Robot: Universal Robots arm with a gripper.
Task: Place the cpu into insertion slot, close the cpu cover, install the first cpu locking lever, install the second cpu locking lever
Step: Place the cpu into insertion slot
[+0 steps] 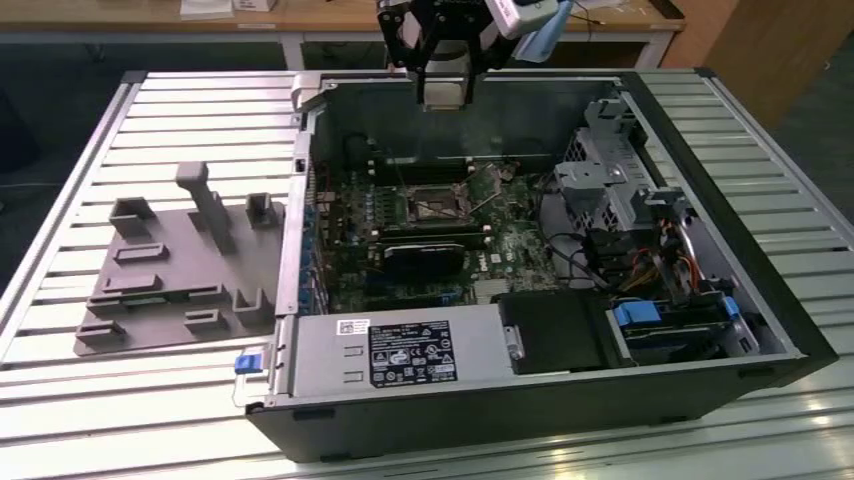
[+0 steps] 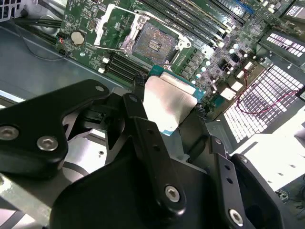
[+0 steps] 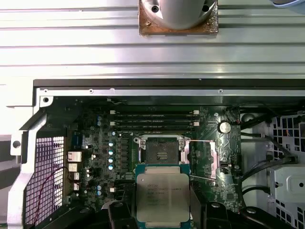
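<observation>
One ribbed silver metal table (image 1: 134, 420) carries everything, and the biggest thing on it is a black computer tower case (image 1: 534, 425) lying on its side with the side panel off and its inside open to view. Just beside the case, toward the exterior view's left, lies a flat grey moulded fixture plate (image 1: 174, 285) with upright posts and small recesses. Inside the case a green circuit board (image 1: 400, 250) covers the floor, with a silver power supply box (image 1: 400, 350) along the near wall. The black two-fingered gripper (image 1: 443, 95) hangs over the far wall of the case, well above the board. In both wrist views its fingers (image 2: 138, 109) clamp opposite edges of the cpu (image 2: 167, 102), a small flat square chip with a dull silvery-grey metal top and a green rim, held in the air apart from the board. The cpu cover (image 2: 101, 23), a thin silvery metal frame with a cut-out centre, is swung open to one side of the socket. The insertion slot (image 3: 161, 151), a small dark square socket in a silver frame, lies bare beyond the held chip.
</observation>
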